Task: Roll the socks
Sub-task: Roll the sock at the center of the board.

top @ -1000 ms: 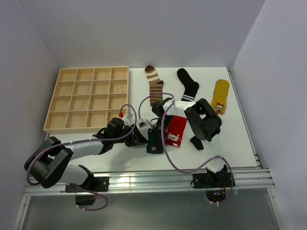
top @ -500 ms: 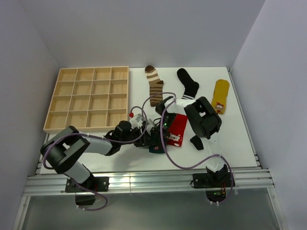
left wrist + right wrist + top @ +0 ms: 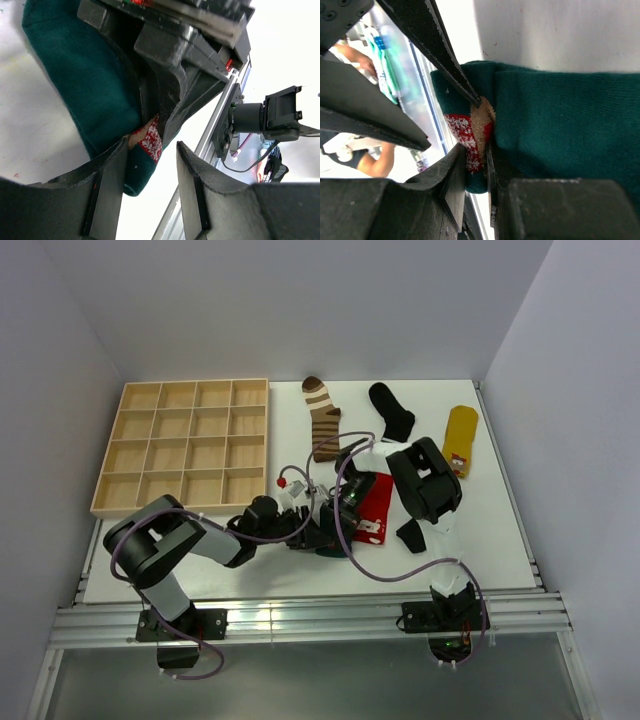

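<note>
Overhead, the white table [image 3: 500, 540] is seen with a wooden compartment tray [image 3: 185, 455] laid at its 10 o'clock corner. The left arm [image 3: 190, 540] is stretched low towards 3 o'clock and the right arm [image 3: 425, 490] is folded towards 9 o'clock, so both wrists are found close together near the table's middle.

Along the far edge, from 12 to 2 o'clock, a brown-cream striped sock [image 3: 322, 420], a black sock [image 3: 392, 410] and a yellow sock [image 3: 460, 440] are laid flat and apart. A red sock [image 3: 375, 510] is spread just at 3 o'clock of the wrists, with a small black sock [image 3: 410, 537] beside it at 4 o'clock.

The teal sock [image 3: 85, 75] is laid on the table between the two grippers. Its folded end, marked by a patterned patch, is pinched between the nearly closed fingers of the right gripper [image 3: 476, 155]. The fingers of the left gripper [image 3: 150, 150] are held apart around the same end, which is touched by only one pad [image 3: 110, 190].
</note>
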`<control>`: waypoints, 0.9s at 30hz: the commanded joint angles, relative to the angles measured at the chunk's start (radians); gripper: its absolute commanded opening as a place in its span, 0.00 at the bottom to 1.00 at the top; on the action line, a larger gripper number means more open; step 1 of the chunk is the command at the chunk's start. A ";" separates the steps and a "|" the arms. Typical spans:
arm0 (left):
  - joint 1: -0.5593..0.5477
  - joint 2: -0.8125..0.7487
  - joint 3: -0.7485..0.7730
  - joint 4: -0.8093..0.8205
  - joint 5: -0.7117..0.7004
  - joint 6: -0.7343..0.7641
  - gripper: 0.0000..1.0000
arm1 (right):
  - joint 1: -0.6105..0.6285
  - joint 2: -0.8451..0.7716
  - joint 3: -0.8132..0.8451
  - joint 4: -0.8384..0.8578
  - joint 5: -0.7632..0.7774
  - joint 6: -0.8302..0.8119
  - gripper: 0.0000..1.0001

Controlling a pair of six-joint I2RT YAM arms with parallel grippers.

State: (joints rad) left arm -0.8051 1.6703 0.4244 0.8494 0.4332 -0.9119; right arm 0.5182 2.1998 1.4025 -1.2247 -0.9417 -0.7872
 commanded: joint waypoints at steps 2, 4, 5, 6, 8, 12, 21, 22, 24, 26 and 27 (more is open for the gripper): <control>-0.017 0.046 -0.004 0.077 0.024 -0.013 0.49 | -0.029 0.029 0.027 -0.016 -0.003 -0.033 0.06; -0.020 0.066 0.000 0.096 0.032 -0.025 0.48 | -0.041 0.040 0.032 -0.033 -0.014 -0.043 0.06; -0.019 0.072 0.002 0.099 0.033 -0.027 0.48 | -0.043 0.044 0.033 -0.042 -0.016 -0.047 0.06; -0.020 0.078 0.010 0.097 0.036 -0.028 0.47 | -0.047 0.051 0.035 -0.042 -0.017 -0.046 0.06; -0.026 0.088 0.014 0.093 0.038 -0.027 0.47 | -0.056 0.054 0.035 -0.038 -0.019 -0.038 0.06; -0.034 0.083 0.016 0.079 0.038 -0.010 0.48 | -0.069 0.057 0.030 -0.027 -0.014 -0.030 0.06; -0.051 0.085 0.069 -0.053 0.012 0.045 0.48 | -0.086 0.074 0.030 -0.022 -0.016 -0.023 0.06; -0.054 0.086 0.077 -0.067 0.009 0.045 0.45 | -0.086 0.075 0.030 -0.021 -0.016 -0.021 0.06; -0.058 0.085 0.111 -0.142 -0.007 0.050 0.42 | -0.089 0.075 0.032 -0.018 -0.016 -0.012 0.06; -0.063 0.085 0.132 -0.226 -0.024 0.054 0.33 | -0.089 0.071 0.029 0.002 -0.006 0.011 0.06; -0.065 0.085 0.158 -0.257 -0.030 0.060 0.28 | -0.089 0.072 0.029 0.004 -0.003 0.011 0.06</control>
State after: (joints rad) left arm -0.8455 1.7458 0.5251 0.7425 0.4122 -0.8875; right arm 0.4400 2.2612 1.4071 -1.2942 -0.9730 -0.7872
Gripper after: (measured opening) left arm 0.328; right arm 0.251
